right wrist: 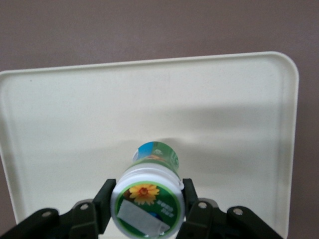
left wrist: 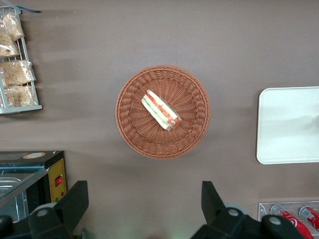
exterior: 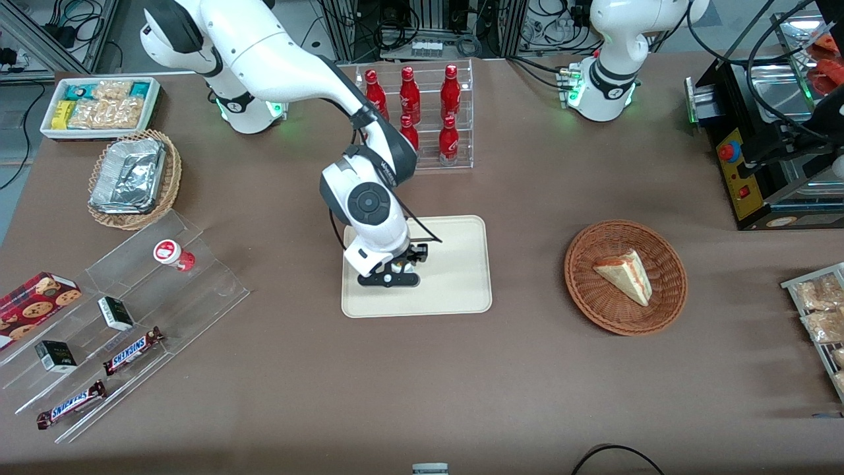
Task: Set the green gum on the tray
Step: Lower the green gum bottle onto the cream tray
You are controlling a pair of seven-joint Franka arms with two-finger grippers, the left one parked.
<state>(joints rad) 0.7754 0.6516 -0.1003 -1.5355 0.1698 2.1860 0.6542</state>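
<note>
The green gum (right wrist: 148, 199) is a small bottle with a green-rimmed white lid bearing a yellow flower and a green, yellow and blue label. My gripper (right wrist: 147, 200) is shut on it, one black finger (right wrist: 104, 199) against each side of the lid. The bottle's base is toward the beige tray (right wrist: 75, 109); I cannot tell whether it touches. In the front view the gripper (exterior: 394, 272) is low over the tray (exterior: 461, 284), near the edge toward the working arm's end, and the arm's hand hides the gum.
A clear acrylic stand (exterior: 204, 290) toward the working arm's end holds a red-lidded bottle (exterior: 173, 254), candy bars and small boxes. A rack of red bottles (exterior: 422, 112) stands farther from the camera than the tray. A wicker basket with a sandwich (exterior: 625, 277) lies toward the parked arm's end.
</note>
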